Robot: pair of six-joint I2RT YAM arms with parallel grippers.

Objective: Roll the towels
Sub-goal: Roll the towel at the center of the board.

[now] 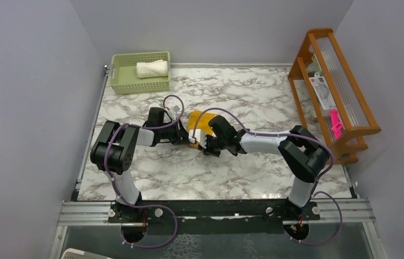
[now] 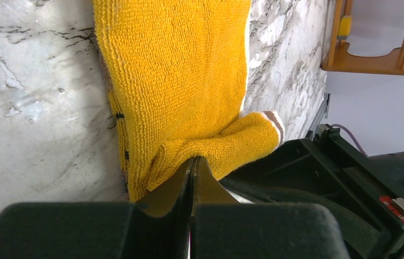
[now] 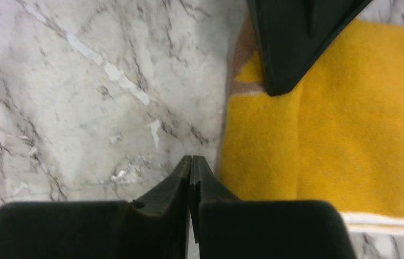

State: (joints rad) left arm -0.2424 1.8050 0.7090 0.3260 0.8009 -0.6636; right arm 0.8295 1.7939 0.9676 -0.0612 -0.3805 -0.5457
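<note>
The mustard-yellow towel (image 1: 200, 122) lies partly folded on the marble table (image 1: 254, 102) between the two arms. In the left wrist view my left gripper (image 2: 192, 160) is shut, its tips pinching a gathered fold of the yellow towel (image 2: 178, 81); a corner flap with a brown stripe (image 2: 273, 121) curls up beside it. My right gripper (image 3: 190, 158) is shut on nothing, tips on bare marble just left of the yellow towel's edge (image 3: 351, 135). The left gripper's fingers (image 3: 283, 48) show there over the brown corner. The cream-white towel (image 1: 152, 68) lies rolled in the basket.
The pale green basket (image 1: 140, 85) stands at the table's back left corner. A wooden rack (image 1: 332, 91) with small items stands along the right edge. Both arms (image 1: 119, 145) (image 1: 302, 151) reach inward, their grippers close together at the table's middle.
</note>
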